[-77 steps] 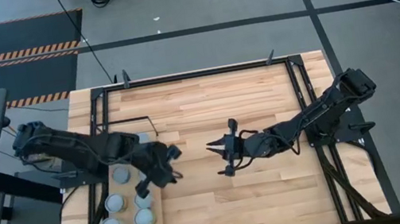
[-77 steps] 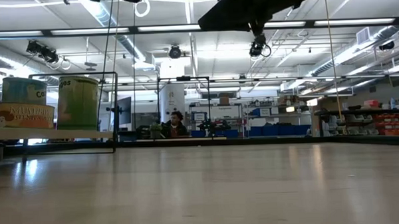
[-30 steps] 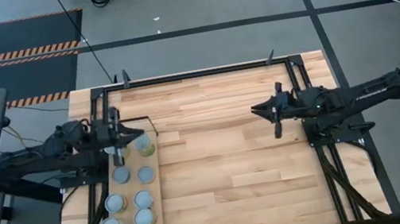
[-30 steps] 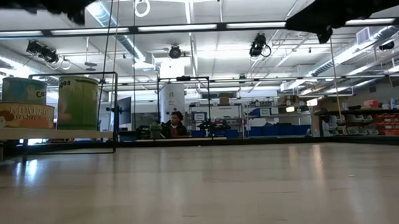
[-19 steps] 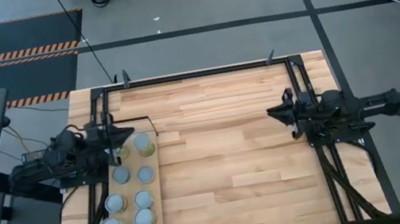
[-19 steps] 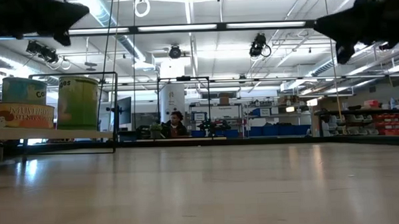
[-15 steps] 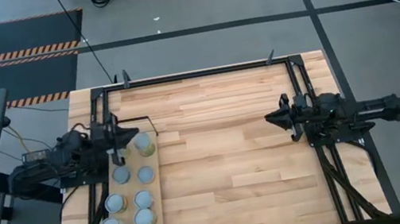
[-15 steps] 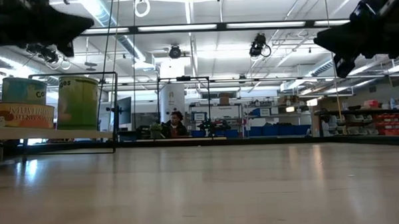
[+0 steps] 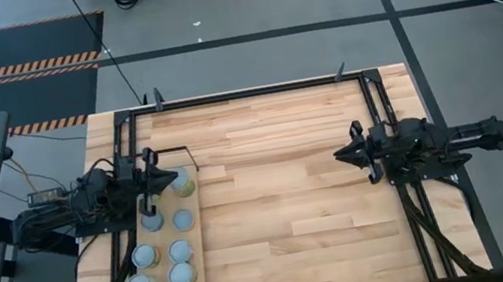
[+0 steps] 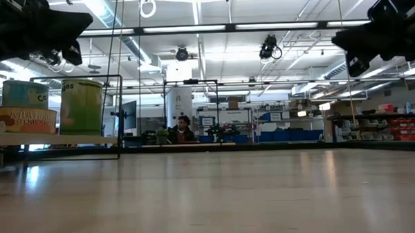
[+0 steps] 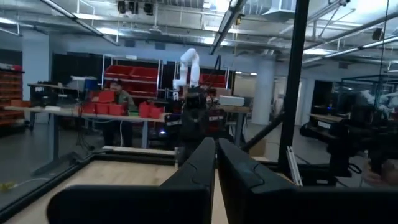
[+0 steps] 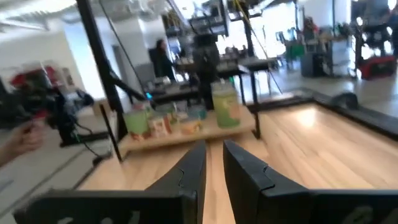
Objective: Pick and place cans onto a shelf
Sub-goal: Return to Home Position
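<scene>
Several cans point(image 9: 183, 220) with pale tops stand upright on the shelf point(image 9: 197, 256), a pale board at the table's left near side. The low view shows a green can point(image 10: 81, 106) and a yellow-labelled can point(image 10: 24, 119) standing on the shelf point(image 10: 49, 139). My left gripper point(image 9: 168, 174) hangs shut above the shelf's far end and holds nothing. In its wrist view point(image 11: 215, 144) the fingers lie almost together. My right gripper point(image 9: 338, 155) hovers by the table's right edge, pointing left. Its fingers point(image 12: 213, 146) are shut to a narrow slit with nothing between them.
A black metal frame point(image 9: 244, 93) runs around the tabletop. A thin black wire frame point(image 9: 191, 153) rises at the shelf's far end. Bare planked tabletop point(image 9: 282, 207) lies between the arms. A person point(image 10: 183, 128) sits in the room beyond the table.
Both arms have folded back toward their own bases. My left gripper has come up over the shelf's far end. My right gripper has drawn toward the table's right edge. The cans have stayed where they were.
</scene>
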Robot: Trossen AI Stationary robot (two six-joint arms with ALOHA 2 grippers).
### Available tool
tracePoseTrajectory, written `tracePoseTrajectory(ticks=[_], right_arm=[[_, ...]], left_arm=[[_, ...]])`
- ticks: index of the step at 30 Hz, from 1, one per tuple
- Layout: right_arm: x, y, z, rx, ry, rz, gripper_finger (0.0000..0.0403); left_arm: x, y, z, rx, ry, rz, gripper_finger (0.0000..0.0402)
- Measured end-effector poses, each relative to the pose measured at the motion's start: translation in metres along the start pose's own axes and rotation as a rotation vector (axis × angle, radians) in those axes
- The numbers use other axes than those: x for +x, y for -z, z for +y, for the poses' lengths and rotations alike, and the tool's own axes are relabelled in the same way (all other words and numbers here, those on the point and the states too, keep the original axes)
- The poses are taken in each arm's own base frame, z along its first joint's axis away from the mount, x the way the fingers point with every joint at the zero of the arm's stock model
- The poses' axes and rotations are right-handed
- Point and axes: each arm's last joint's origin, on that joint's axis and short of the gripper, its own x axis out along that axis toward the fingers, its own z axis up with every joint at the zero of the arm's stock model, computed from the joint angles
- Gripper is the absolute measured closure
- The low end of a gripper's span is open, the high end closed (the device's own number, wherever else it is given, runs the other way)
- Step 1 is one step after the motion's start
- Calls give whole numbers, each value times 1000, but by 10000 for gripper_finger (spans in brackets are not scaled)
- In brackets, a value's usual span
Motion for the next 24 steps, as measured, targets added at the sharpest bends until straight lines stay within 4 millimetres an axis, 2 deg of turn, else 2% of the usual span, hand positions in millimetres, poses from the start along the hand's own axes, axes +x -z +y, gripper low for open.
tracePoseTrajectory(ticks=[6,9,13,24], right_arm=[[0,7,-1,4,13,76,342],[0,7,-1,3,13,74,342],[0,7,-1,3,12,74,342],[0,7,-1,1,12,74,342]], left_arm=[[-1,14,2,20,-21,143,377],[-2,21,5,35,-102,206,379],[-3,20,7,-7,-181,196,377],[-3,21,7,-42,-185,193,377]])
